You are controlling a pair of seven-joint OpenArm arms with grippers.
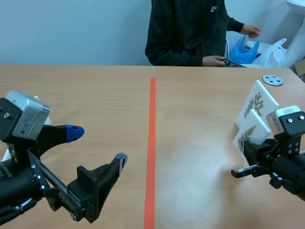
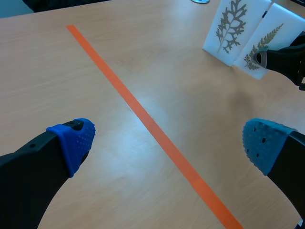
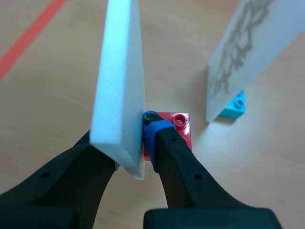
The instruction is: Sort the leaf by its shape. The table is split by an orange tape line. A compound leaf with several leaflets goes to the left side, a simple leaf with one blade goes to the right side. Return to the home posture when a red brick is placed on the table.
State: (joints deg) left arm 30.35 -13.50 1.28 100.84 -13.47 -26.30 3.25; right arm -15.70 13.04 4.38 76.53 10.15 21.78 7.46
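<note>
Two leaf cards (image 1: pixel 258 101) stand near the table's (image 1: pixel 190 119) right edge: right gripper (image 3: pixel 125 138) pinched tight on the nearer card (image 1: pixel 251 133), left gripper (image 2: pixel 169 142) spread wide, empty, over the near-left corner.

I have my left claw (image 1: pixel 98 145) spread wide, low over the bench (image 1: pixel 200 119), left of the orange tape line (image 1: pixel 152 143). Right of the line, my right claw (image 1: pixel 245 160) sits at the foot of the nearer leaf card (image 1: pixel 250 129), with the farther leaf card (image 1: pixel 257 102) upright just behind it.
</note>
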